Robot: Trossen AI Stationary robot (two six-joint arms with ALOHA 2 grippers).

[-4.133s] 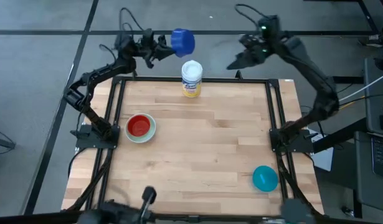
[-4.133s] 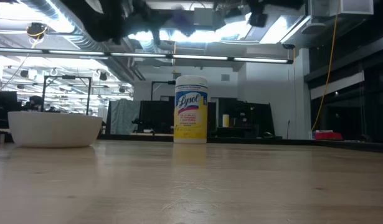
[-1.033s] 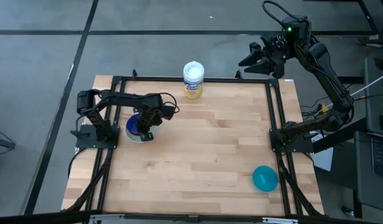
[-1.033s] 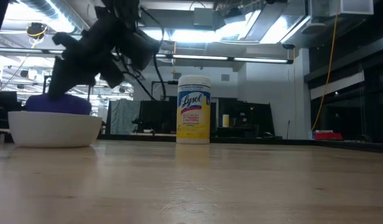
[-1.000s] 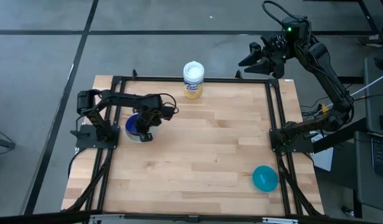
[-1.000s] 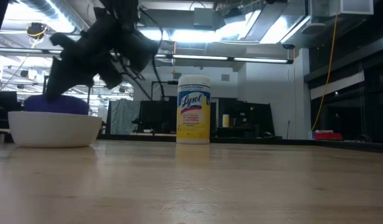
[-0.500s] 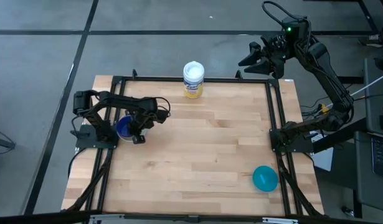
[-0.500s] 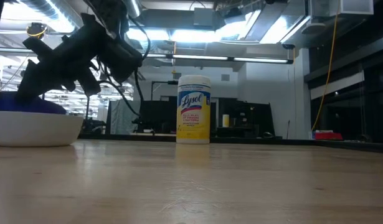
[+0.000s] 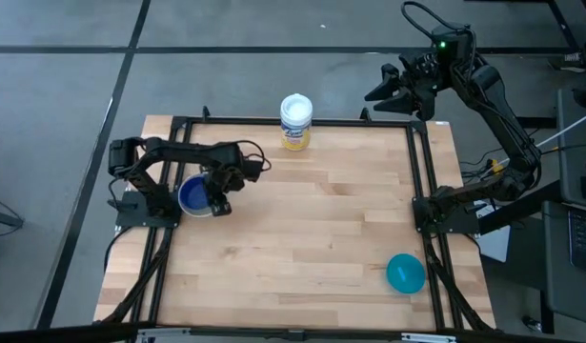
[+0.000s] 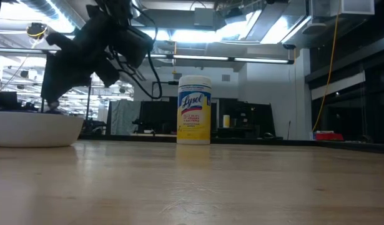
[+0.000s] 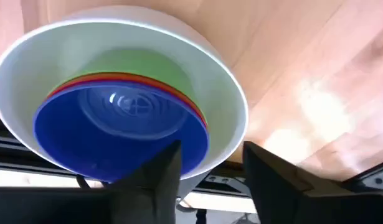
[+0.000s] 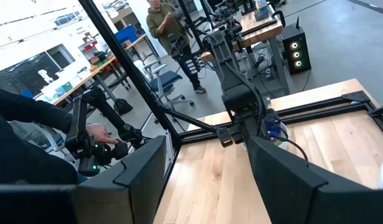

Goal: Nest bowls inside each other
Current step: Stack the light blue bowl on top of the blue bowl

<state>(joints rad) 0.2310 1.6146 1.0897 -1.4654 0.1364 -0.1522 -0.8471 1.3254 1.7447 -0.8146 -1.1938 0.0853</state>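
A white bowl (image 11: 231, 106) rests on its base at the table's left side, with a green bowl (image 11: 155, 64), a red bowl (image 11: 147, 79) and a dark blue bowl (image 11: 116, 134) nested in it; from above the stack (image 9: 191, 197) shows mostly blue. My left gripper (image 11: 211, 149) is open and slants down over the stack's right rim, one finger over the blue bowl and one outside the white wall. The low view puts its tips (image 10: 51, 106) just above the rim. A teal bowl (image 9: 405, 272) sits alone near the front right corner. My right gripper (image 9: 373, 95) hangs open beyond the far right corner.
A white-lidded canister (image 9: 294, 121) with a yellow label stands at the middle of the far edge. Black rails (image 9: 173, 238) run along the table's left and right sides. Bare wood lies between the stack and the teal bowl. People (image 12: 169, 25) are in the room beyond the table.
My left gripper has pushed the stack a short way toward the table's left edge, then let go of the dark blue bowl and drawn back up and right a little. The blue bowl, which stood above the white rim, now sits below it.
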